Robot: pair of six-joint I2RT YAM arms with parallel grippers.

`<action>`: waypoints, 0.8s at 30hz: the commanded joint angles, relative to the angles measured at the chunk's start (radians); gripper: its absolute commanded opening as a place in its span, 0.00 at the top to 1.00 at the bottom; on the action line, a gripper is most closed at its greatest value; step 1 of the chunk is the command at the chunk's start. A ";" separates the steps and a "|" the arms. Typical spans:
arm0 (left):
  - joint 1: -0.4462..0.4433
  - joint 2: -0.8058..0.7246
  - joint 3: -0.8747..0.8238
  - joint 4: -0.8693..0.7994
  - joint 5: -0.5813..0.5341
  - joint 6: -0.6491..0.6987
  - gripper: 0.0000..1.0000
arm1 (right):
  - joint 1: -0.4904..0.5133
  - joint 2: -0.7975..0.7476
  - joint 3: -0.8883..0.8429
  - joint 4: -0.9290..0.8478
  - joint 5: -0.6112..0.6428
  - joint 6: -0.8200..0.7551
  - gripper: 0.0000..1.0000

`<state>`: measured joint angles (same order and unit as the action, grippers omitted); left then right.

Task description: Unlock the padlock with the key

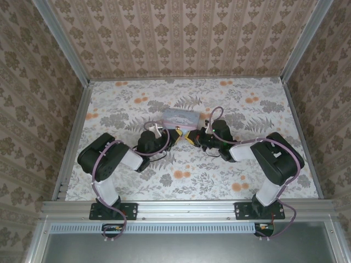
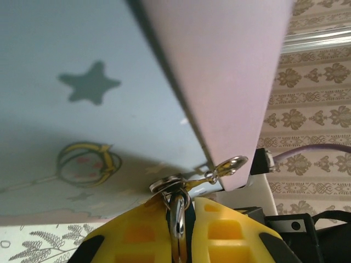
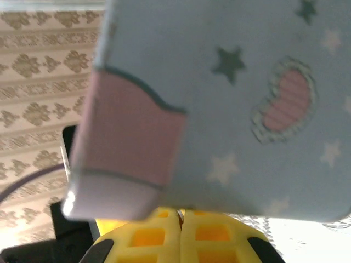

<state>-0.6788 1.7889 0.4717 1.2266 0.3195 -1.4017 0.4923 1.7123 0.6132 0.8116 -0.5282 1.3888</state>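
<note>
Key ring in closed left gripper

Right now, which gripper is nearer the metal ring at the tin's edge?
Left. The left gripper is shut on the metal ring at the tin's edge; the right gripper, shut, is close to the tin's starred side.

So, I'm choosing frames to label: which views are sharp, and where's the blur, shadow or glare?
Top external: sharp, evenly lit. Left wrist: the tin box is soft and shadowed low down, the metal ring glints. Right wrist: blurriest, the tin's edges smeared.
</note>
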 commanded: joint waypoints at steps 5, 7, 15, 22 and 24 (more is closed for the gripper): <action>-0.102 -0.022 0.013 0.066 0.230 0.074 1.00 | -0.003 0.084 0.030 0.378 0.072 0.307 1.00; -0.103 -0.015 0.013 0.064 0.224 0.080 1.00 | -0.004 0.110 0.031 0.418 0.074 0.340 1.00; -0.116 0.017 0.017 0.066 0.195 0.085 1.00 | -0.004 0.169 0.071 0.459 0.046 0.379 1.00; -0.132 0.003 0.026 0.068 0.220 0.036 1.00 | -0.023 0.099 0.143 0.167 -0.045 0.080 1.00; -0.132 -0.006 0.020 0.068 0.229 0.019 1.00 | -0.032 0.071 0.167 0.068 -0.058 -0.030 1.00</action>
<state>-0.6888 1.8004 0.4797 1.2350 0.2295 -1.3632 0.4591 1.8439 0.6727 0.9401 -0.6037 1.5356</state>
